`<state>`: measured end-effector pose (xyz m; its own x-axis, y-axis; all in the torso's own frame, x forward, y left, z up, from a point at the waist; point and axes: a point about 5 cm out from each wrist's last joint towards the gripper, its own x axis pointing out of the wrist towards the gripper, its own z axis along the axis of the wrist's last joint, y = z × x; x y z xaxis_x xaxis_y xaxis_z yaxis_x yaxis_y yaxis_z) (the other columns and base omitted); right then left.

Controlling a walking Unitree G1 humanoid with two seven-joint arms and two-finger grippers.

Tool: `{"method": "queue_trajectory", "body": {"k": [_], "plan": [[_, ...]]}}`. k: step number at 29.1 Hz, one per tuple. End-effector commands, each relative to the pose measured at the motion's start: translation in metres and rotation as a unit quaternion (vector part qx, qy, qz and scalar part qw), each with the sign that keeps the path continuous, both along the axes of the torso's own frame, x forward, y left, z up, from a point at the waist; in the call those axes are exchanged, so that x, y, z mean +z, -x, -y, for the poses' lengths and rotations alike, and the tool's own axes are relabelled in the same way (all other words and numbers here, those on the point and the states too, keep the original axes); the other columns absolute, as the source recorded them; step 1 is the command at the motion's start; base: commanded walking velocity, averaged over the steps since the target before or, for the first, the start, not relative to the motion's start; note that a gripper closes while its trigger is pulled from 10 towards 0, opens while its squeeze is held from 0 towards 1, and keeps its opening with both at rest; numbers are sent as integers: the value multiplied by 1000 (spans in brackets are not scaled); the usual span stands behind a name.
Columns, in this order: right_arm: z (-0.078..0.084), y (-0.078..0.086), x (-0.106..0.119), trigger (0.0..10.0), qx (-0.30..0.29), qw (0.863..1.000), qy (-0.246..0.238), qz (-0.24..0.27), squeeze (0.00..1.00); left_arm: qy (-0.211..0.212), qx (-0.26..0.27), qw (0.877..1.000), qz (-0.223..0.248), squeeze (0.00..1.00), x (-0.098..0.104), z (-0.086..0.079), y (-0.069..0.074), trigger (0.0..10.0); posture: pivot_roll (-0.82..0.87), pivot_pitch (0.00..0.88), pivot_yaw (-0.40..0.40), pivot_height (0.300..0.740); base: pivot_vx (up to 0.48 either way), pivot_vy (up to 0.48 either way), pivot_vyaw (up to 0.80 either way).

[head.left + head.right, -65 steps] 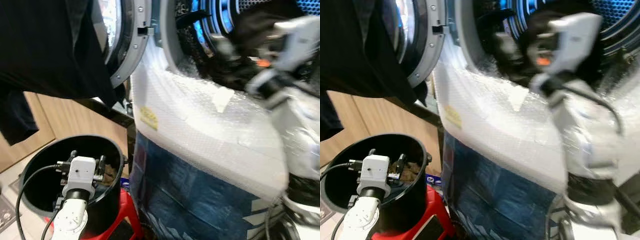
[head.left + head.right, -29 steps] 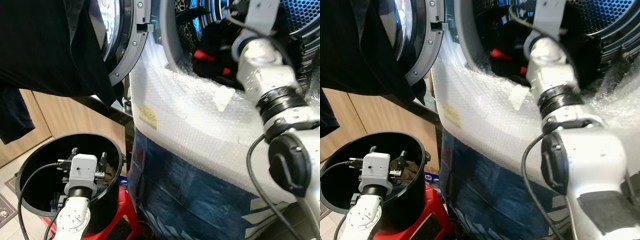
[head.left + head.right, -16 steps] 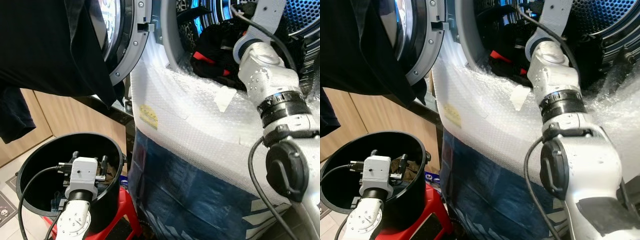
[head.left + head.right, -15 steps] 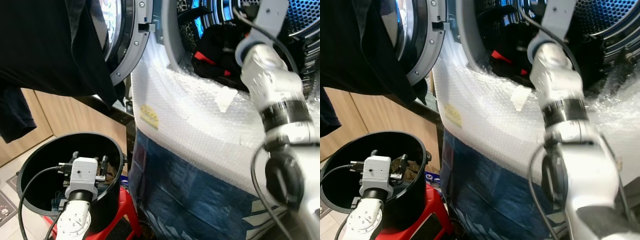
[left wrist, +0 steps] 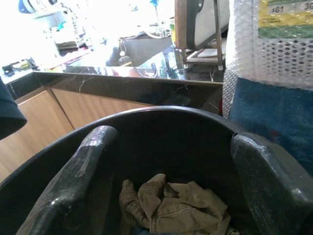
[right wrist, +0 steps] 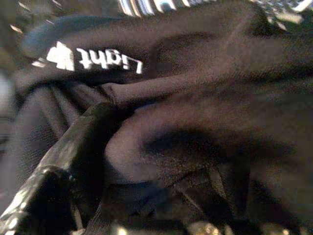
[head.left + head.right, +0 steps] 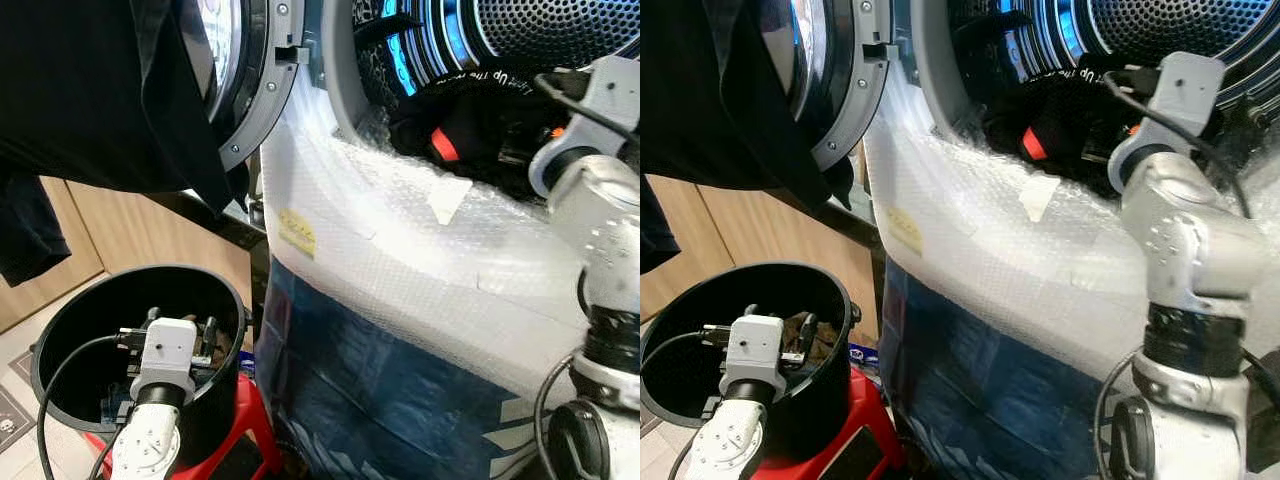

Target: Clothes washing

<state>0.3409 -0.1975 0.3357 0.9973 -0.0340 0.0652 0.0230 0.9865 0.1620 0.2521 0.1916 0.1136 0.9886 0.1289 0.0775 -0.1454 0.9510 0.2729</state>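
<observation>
Reaching over the bubble-wrapped front (image 7: 420, 250) of the washing machine, the right arm (image 7: 1185, 250) has its wrist at the drum mouth, and the right gripper (image 6: 105, 147) is buried in dark clothing (image 7: 470, 125) heaped just inside the drum (image 7: 540, 40). From the wrist camera, one black finger (image 6: 73, 147) presses against black fabric with white lettering, cloth bunched all around it; whether that gripper is pinched on the cloth or merely pushed into it, I cannot tell. A red patch shows on the pile near the rubber door seal. The round door (image 7: 250, 80) stands swung open to the left, with a black garment (image 7: 90, 100) hanging in front of it. Down low, the left gripper (image 5: 166, 161) sits in the mouth of a black bucket (image 7: 70, 320) perched on a red stool (image 7: 250, 430), its two fingers (image 5: 88, 161) spread wide and holding nothing. Between them, at the bucket's bottom, lies a crumpled tan garment (image 5: 171, 208).
</observation>
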Motion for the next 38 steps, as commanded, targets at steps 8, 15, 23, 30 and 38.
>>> {"method": "queue_trajectory", "body": {"k": [8, 15, 23, 30, 38], "plan": [[-67, 50, -2, 10000, 255, 961, 84, 73, 0, -6, -11, 1000, 5, 0, 4, 2, -3, 10000, 204, 46, -71, 740, 0, 0, 0], [-38, 54, -12, 10000, 205, 968, 134, 49, 0, -7, -12, 1000, 5, 0, 5, 1, -3, 10000, 200, 52, -67, 740, 0, 0, 0], [-33, 66, -25, 10000, 235, 954, 181, 44, 0, -6, -16, 1000, 6, 0, 6, 3, -5, 10000, 193, 52, -64, 740, 0, 0, 0], [-34, 78, -30, 10000, 298, 934, 180, 77, 0, -5, -15, 1000, 7, 0, 6, 3, -5, 10000, 199, 51, -66, 740, 0, 0, 0], [-42, 90, -38, 10000, 360, 911, 165, 114, 0, -4, -16, 1000, 9, 0, 6, 4, -6, 10000, 197, 50, -66, 740, 0, 0, 0]]}}
